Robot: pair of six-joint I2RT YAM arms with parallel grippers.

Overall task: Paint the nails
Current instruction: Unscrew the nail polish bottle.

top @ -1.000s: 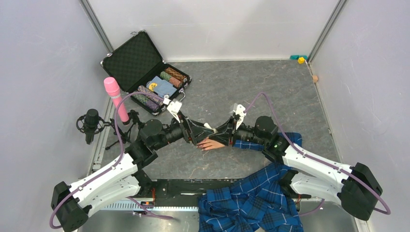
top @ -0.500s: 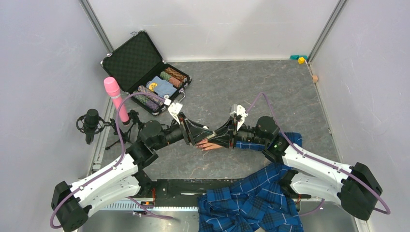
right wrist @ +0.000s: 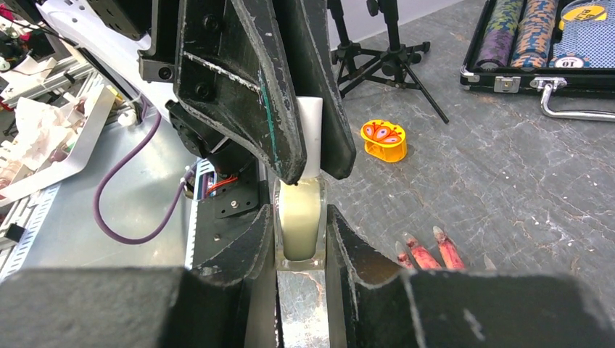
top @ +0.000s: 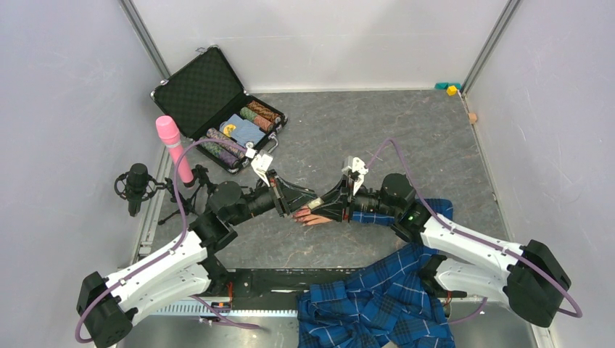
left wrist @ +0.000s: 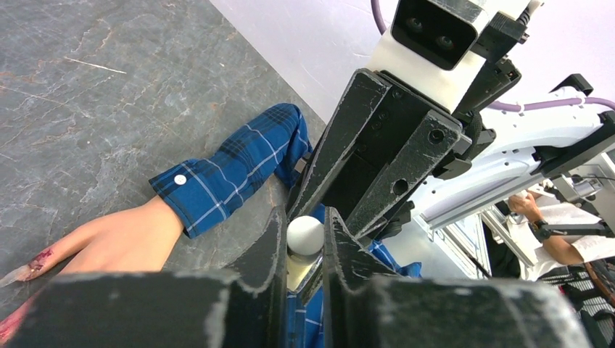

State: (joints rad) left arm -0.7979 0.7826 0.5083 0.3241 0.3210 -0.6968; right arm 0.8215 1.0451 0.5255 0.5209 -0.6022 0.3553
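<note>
My left gripper (left wrist: 304, 220) has just clamped the white cap (left wrist: 304, 238) of the bottle (right wrist: 299, 235) pinched in my right gripper (right wrist: 301, 216), ready for unscrewing.

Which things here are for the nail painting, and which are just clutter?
Job: nails, mannequin hand, clear bottle in right gripper, white cap in left gripper.
Lying about: poker-chip case, pink microphone, black microphone, small orange object, coloured blocks.
</note>
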